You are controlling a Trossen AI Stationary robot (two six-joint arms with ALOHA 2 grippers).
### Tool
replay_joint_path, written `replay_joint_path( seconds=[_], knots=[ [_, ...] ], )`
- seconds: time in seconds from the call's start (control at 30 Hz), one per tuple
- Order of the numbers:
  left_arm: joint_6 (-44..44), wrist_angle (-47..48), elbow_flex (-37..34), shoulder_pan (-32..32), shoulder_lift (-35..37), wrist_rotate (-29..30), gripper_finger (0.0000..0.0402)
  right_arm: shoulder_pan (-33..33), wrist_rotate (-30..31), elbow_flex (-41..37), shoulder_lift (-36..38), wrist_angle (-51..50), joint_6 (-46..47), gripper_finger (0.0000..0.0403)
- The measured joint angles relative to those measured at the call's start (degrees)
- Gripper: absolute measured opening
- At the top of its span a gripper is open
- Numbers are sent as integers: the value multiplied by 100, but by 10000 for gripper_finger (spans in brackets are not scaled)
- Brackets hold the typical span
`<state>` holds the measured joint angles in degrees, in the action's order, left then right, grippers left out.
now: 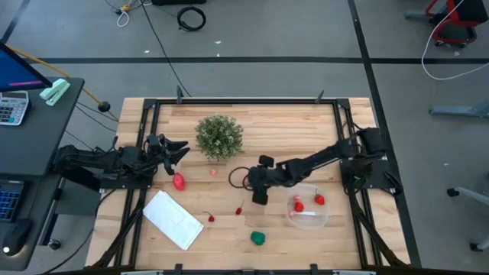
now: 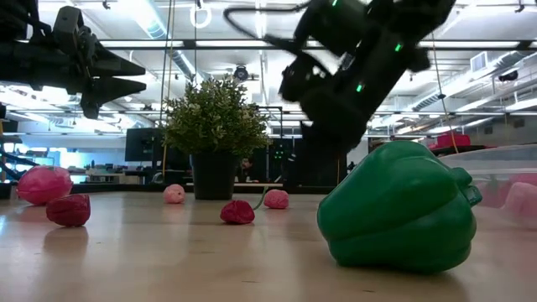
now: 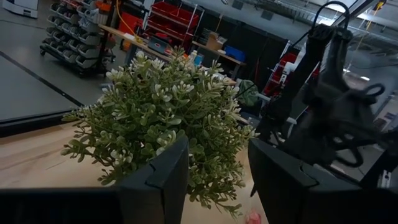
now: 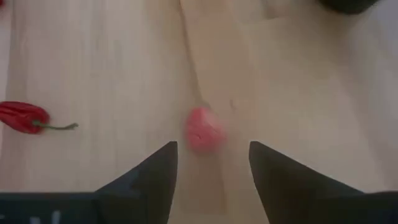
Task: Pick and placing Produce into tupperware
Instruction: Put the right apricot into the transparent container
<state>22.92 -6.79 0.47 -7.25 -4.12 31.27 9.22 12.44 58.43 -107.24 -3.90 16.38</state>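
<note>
The clear round tupperware (image 1: pixel 307 211) stands at the table's right with two red pieces inside. Loose produce lies on the wood: a green pepper (image 1: pixel 259 238) near the front edge, a red chili (image 1: pixel 239 210), a small red piece (image 1: pixel 211 218), a bigger pink-red piece (image 1: pixel 179 182) and a small pink one (image 1: pixel 214 172). My right gripper (image 1: pixel 260 197) hangs open over mid-table, fingers pointing down. In the right wrist view a small pink piece (image 4: pixel 203 130) lies just ahead of its gripper (image 4: pixel 212 149), untouched, with the chili (image 4: pixel 22 117) off to one side. My left gripper (image 1: pixel 183 149) waits open at the left.
The bushy potted plant (image 1: pixel 219 137) stands at the far middle, right in front of the left gripper (image 3: pixel 217 155). A flat white rectangle (image 1: pixel 173 219) lies at the near left. In the low view the green pepper (image 2: pixel 394 205) is closest, with the tupperware (image 2: pixel 503 172) at the right.
</note>
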Motion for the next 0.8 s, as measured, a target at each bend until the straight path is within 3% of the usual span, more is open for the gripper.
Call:
replay_joint_path(
  seconds=[0.13,0.3,0.47,0.63,0.8],
  knots=[
    [-2,32,0,0,0,0,172,-97,-460,0,-356,641,-259,198],
    [-4,33,0,0,0,0,172,-101,-510,3,-642,1070,-287,186],
    [-15,40,0,0,0,0,172,-119,-456,20,-686,928,-184,128],
    [-15,81,0,0,0,0,172,-38,-482,-15,-307,606,-179,29],
    [-13,122,0,0,0,-2,172,301,72,4,672,-652,235,32]
  ],
)
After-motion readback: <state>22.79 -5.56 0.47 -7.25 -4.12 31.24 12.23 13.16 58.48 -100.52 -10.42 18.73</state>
